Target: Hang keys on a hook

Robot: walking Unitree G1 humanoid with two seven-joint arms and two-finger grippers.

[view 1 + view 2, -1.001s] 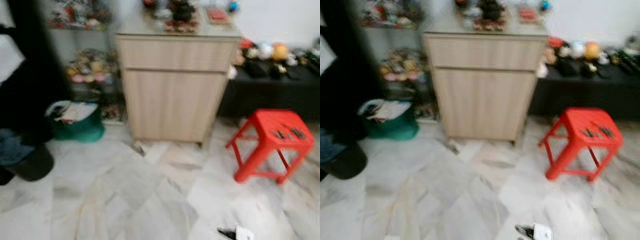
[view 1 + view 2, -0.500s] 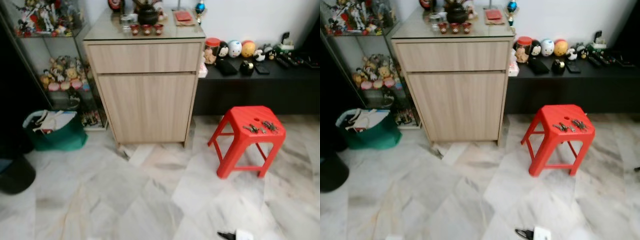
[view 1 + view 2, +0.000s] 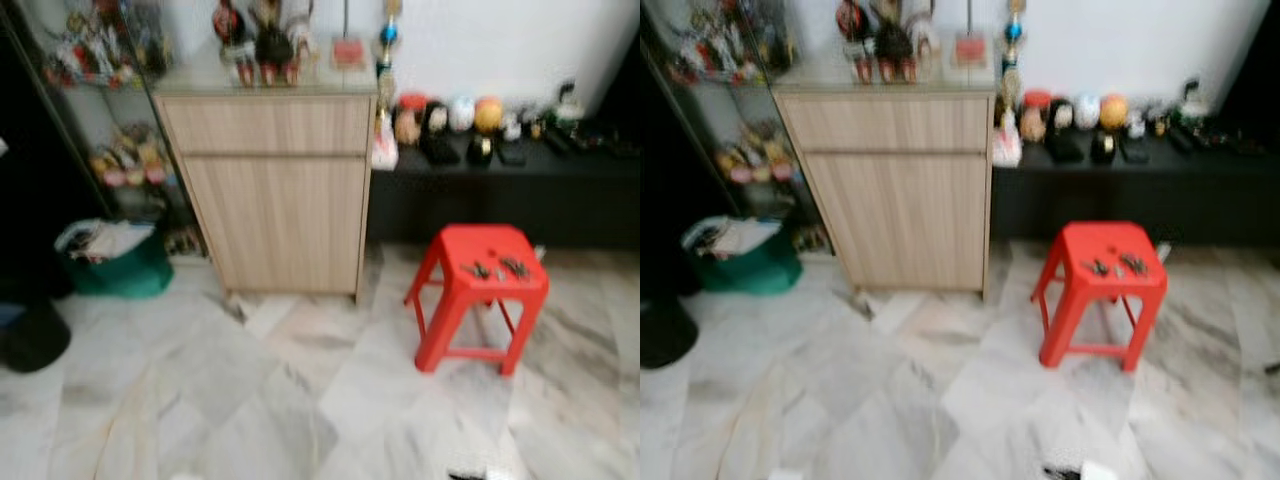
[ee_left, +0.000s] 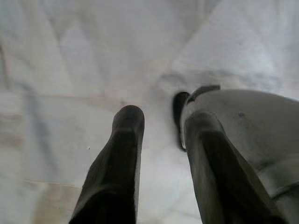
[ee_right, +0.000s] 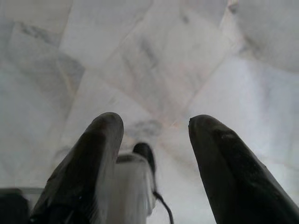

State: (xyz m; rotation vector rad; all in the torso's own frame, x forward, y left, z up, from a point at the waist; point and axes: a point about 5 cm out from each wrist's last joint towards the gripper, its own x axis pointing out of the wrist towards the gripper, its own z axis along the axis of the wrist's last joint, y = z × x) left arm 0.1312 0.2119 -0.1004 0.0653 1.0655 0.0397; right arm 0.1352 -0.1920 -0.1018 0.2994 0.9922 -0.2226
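View swung and eased nearer since half-second ago: red stool (image 3: 478,290) sits closer to centre, picture blurred, so robot walking, not things moving. Keys (image 3: 497,268) lie in small dark cluster on stool seat, right of wooden cabinet (image 3: 275,180), near low black bench (image 3: 500,190). No hook made out. Left gripper (image 4: 161,140) hangs over marble floor (image 3: 250,400), fingers apart, holding nothing. Right gripper (image 5: 154,140) likewise spread, empty. Judgement: approach phase; pick-up not yet begun.

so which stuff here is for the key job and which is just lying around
For the job:
keys, on the stool
left gripper and right gripper, both open over the floor

Lying about:
cabinet
green bag
bench
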